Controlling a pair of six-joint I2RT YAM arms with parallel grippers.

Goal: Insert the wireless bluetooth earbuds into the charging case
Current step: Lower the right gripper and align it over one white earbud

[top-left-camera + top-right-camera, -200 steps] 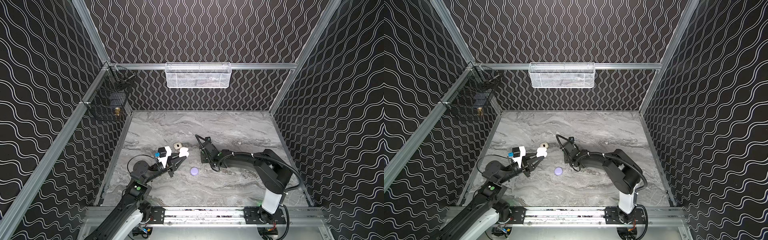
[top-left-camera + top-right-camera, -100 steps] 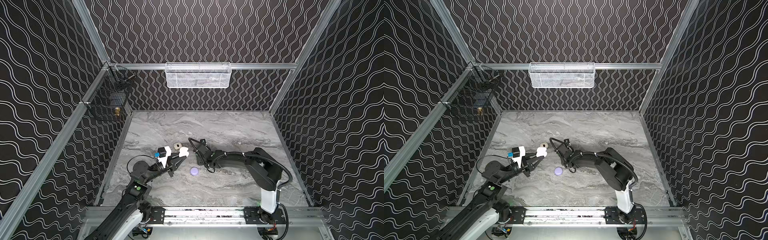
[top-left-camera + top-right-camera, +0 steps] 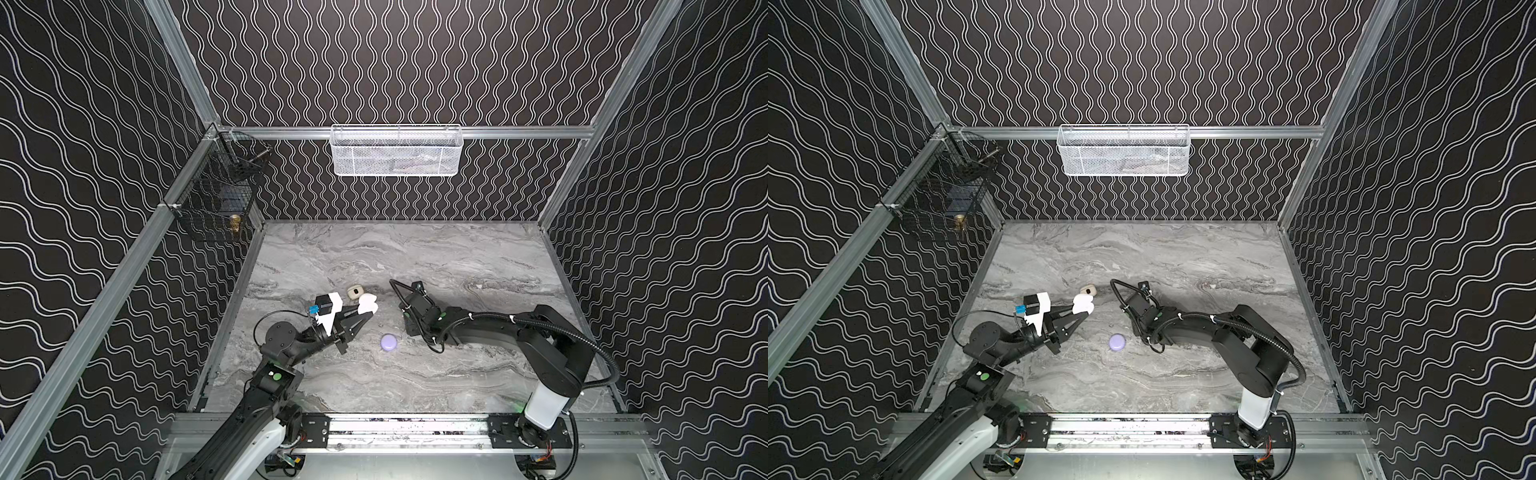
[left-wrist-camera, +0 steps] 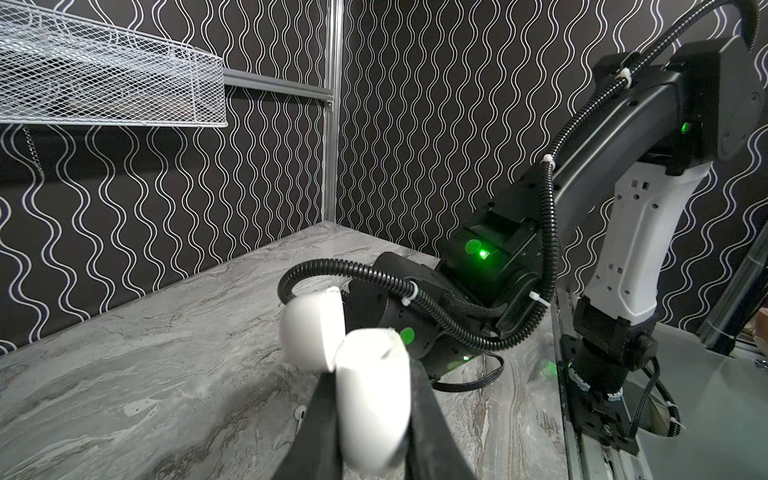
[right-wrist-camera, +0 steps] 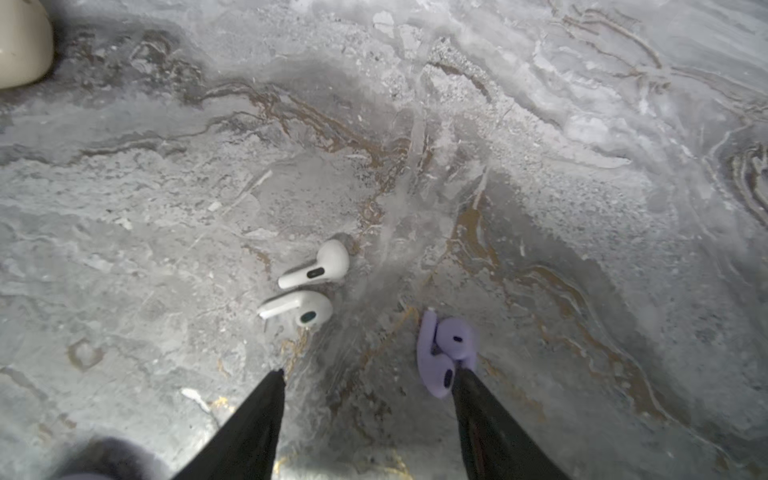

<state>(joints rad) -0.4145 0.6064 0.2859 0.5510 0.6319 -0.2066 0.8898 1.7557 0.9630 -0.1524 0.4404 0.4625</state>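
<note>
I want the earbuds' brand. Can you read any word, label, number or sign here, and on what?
None can be read.
No print shows on the white case, white earbuds, lavender earbuds, beige case or lavender case.
The blue piece on the left arm is too small to tell.

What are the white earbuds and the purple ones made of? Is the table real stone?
White earbuds: probably hard plastic, glossy, with bright highlights on smooth curves. Purple earbuds: plastic too by shape, but duller, nearly matte. Table: grey marble look with brown veins; real stone or print, I cannot tell.
</note>
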